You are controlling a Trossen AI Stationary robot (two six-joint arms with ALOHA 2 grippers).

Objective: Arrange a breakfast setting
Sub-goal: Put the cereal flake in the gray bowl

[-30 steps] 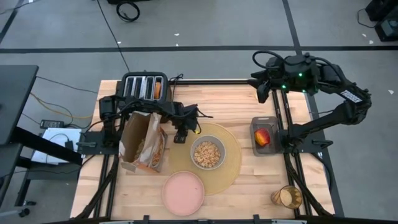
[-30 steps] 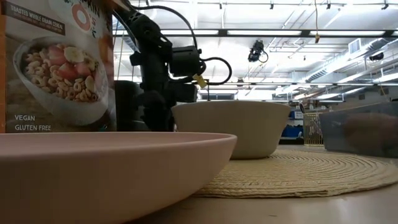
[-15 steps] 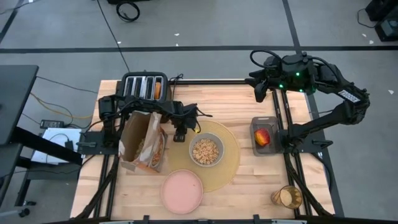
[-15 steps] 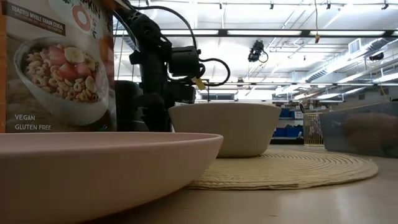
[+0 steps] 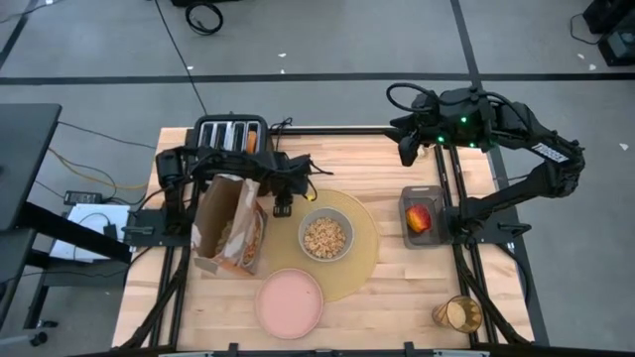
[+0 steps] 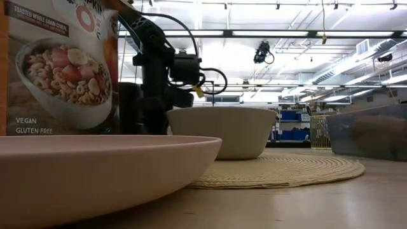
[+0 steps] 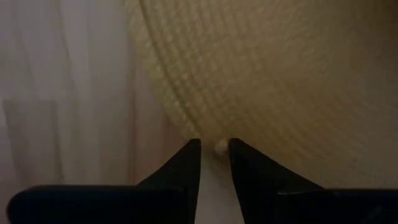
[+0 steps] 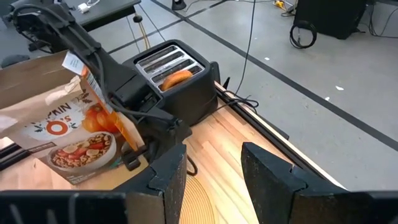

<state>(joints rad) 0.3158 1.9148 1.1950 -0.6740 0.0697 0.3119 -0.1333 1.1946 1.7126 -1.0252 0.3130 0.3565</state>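
From above, the large round tan woven placemat [image 5: 349, 260] lay on the wooden table [image 5: 397, 288] with the grey-green bowl [image 5: 325, 235] of cereal seated on it. The pink plate [image 5: 290, 304] overlapped the mat's near edge. The left gripper [image 5: 282, 209] sat low at the mat's far-left rim, beside the brown paper cereal bag [image 5: 230, 225]. A red apple [image 5: 421, 217] rested in a grey tray [image 5: 405, 198] well apart to the right, and the amber tumbler [image 5: 458, 314] stood near the front right corner. A toast round [image 5: 252, 144] sat in the black four-slot toaster [image 5: 229, 136]. The right gripper [image 5: 407, 149] hung above the table's back edge.

At table level, the plate filled the foreground, with the bowl and mat behind it.

The left wrist camera showed dark fingers [image 7: 186, 163] narrowly parted at the mat's edge; whether they pinched the weave could not be told.

The right wrist camera showed its fingers [image 8: 168, 174] spread, holding nothing, facing the toaster.

Judging by this, mat, bowl and plate were roughly grouped; apple, tumbler and toast remained to bring over, and no spoon was visible.
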